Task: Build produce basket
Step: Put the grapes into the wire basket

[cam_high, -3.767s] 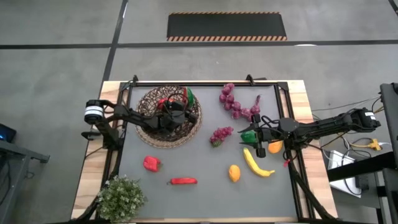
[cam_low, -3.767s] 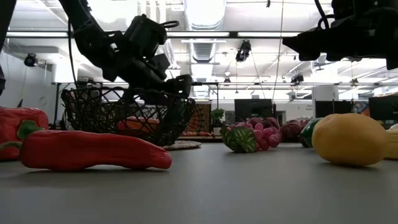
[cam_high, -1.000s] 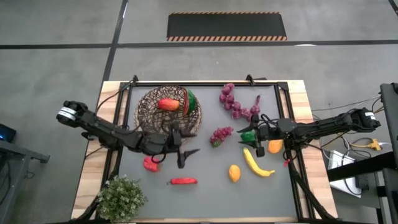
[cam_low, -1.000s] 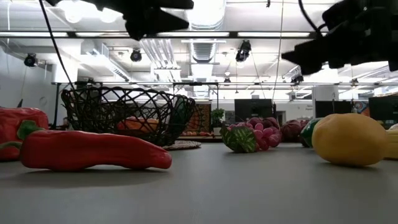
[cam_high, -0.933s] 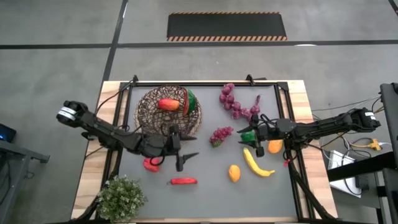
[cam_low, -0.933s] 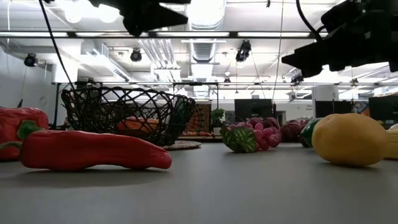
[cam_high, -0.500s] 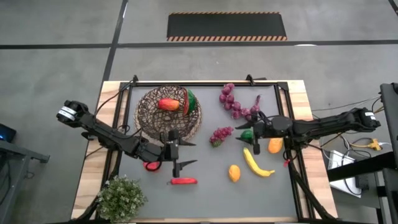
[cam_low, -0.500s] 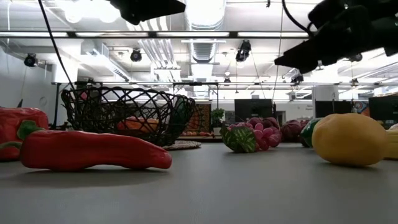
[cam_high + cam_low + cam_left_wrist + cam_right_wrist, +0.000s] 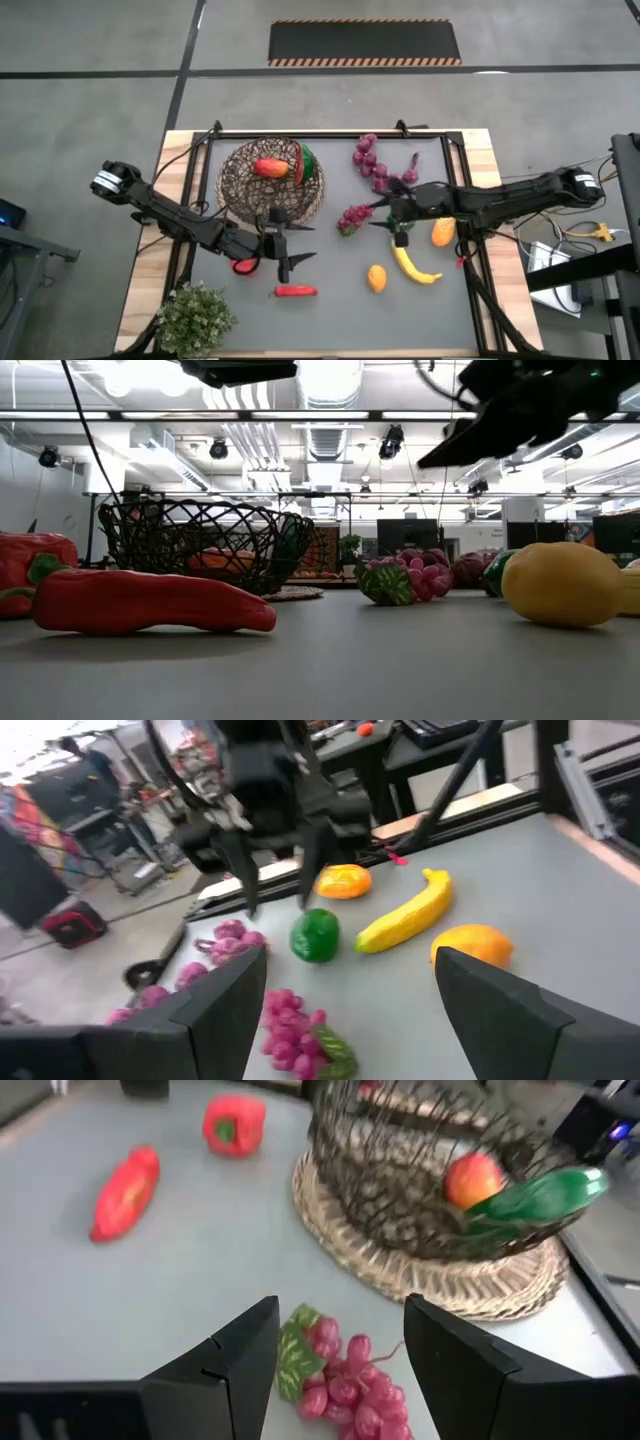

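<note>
Two pieces of produce are already sitting in the basket point(image 9: 272, 180), a red fruit and the watermelon slice point(image 9: 303, 163); the rest is lying on the surface. I am hanging the left pincer point(image 9: 283, 252) spread and empty just below the basket, beside the red pepper point(image 9: 243, 266) and above the chili point(image 9: 294, 291), probably my next pick. I am holding the right pincer point(image 9: 378, 214), also spread, right of the basket over the small grape bunch point(image 9: 353, 217), ready to descend.

Bright overhead ceiling lights, soft shadows, motion-blurred wrist views.
</note>
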